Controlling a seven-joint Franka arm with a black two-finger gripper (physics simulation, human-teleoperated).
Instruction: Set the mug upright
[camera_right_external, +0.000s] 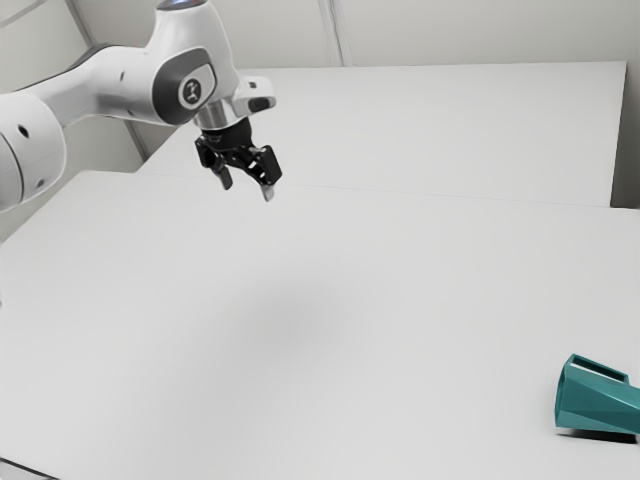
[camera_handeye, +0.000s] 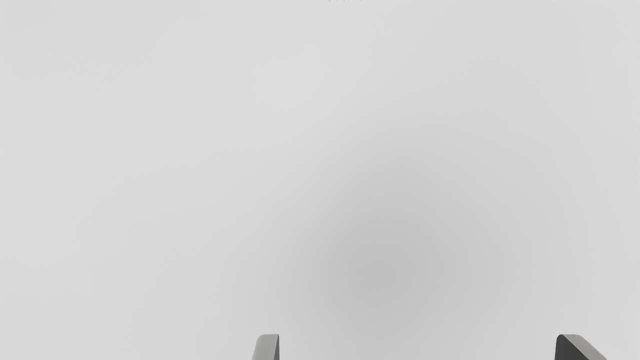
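On the table (camera_right_external: 400, 320), mug (camera_right_external: 592, 406): lying sideways at the exterior view's right.
Gripper (camera_right_external: 247, 190): we're hovering open, empty, well apart.
Handle (camera_right_external: 602, 367): gripping off-centre, we'd be risking a roll.

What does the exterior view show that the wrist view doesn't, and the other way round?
Exterior view: the white arm, and a teal mug lying on its side at the exterior view's right. Wrist view: a close look at the bare tabletop. Both: the fingers, standing apart, and the white tabletop with a soft dark patch.
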